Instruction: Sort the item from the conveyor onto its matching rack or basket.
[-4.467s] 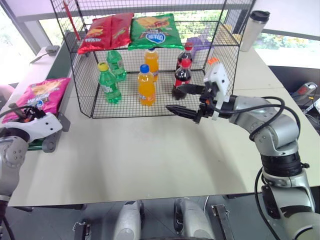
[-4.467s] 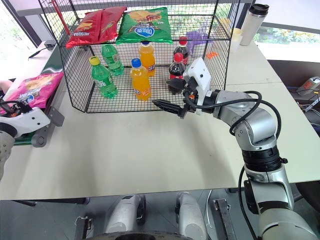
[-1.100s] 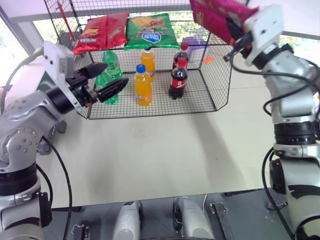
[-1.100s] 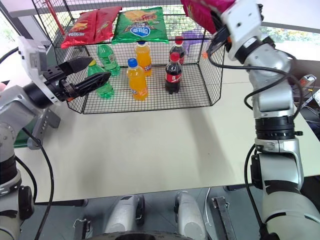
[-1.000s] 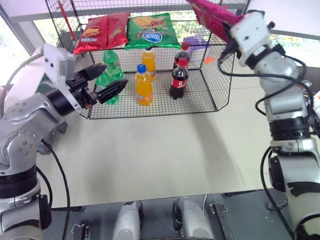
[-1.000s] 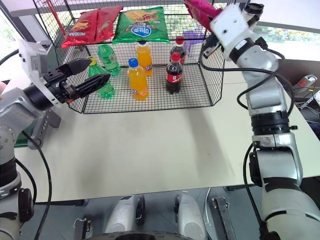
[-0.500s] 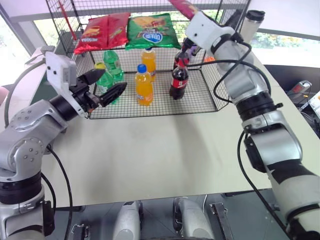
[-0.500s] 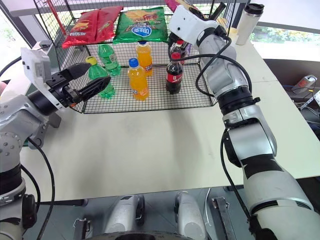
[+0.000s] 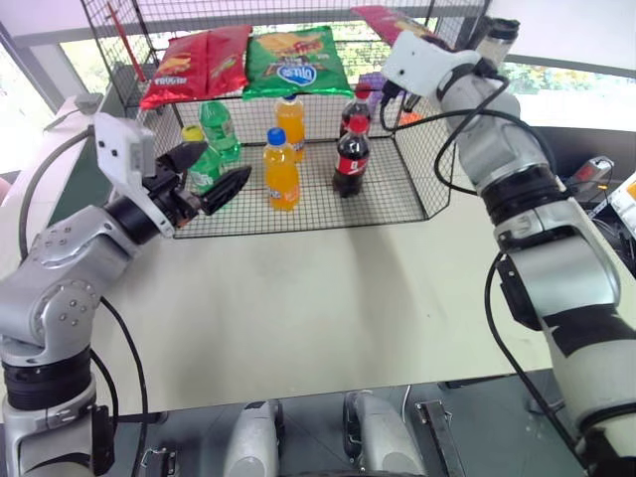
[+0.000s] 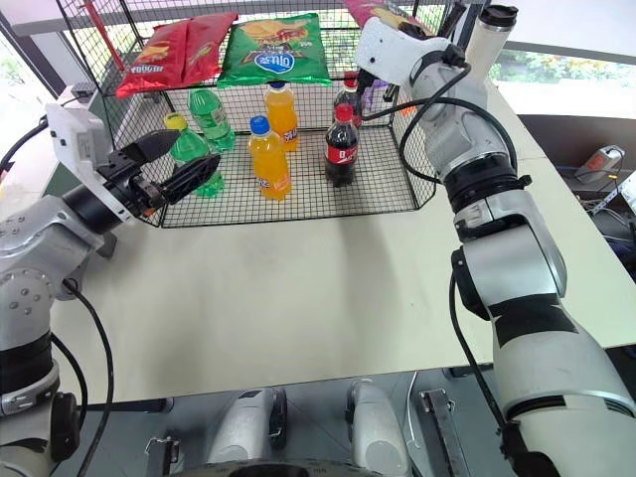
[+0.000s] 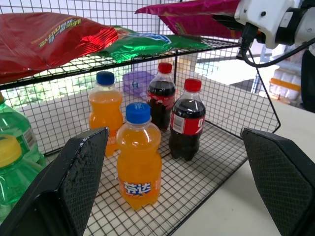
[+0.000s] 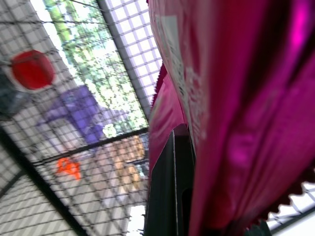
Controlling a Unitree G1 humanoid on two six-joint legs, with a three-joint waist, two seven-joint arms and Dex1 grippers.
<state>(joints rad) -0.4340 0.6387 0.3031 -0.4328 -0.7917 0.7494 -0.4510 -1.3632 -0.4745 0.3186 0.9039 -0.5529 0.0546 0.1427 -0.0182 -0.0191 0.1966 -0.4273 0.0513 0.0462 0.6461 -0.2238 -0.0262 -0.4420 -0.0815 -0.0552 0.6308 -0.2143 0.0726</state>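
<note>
The item, a magenta-pink chip bag (image 9: 390,18), hangs over the right end of the upper tier of the black wire rack (image 9: 437,149). My right gripper (image 9: 401,42) is shut on its edge. In the right wrist view the bag (image 12: 236,108) presses against a black finger (image 12: 170,187). The left wrist view shows the bag (image 11: 197,14) just above the top mesh. My left gripper (image 9: 221,171) is open and empty in front of the rack's left side, its fingers (image 11: 64,187) wide apart. The conveyor (image 9: 84,169) lies left of the rack, mostly behind my left arm.
Red chip bags (image 9: 194,65) and a green chip bag (image 9: 293,62) lie on the upper tier. Green (image 9: 214,124), orange (image 9: 280,169) and cola (image 9: 350,159) bottles stand on the lower tier. A tumbler (image 9: 492,40) stands behind at the right. The beige table (image 9: 318,298) spreads in front.
The pink bag left the conveyor and is in my right gripper. Over the last second that arm carried it left and down over the rack's upper tier. The left arm has hardly moved.
</note>
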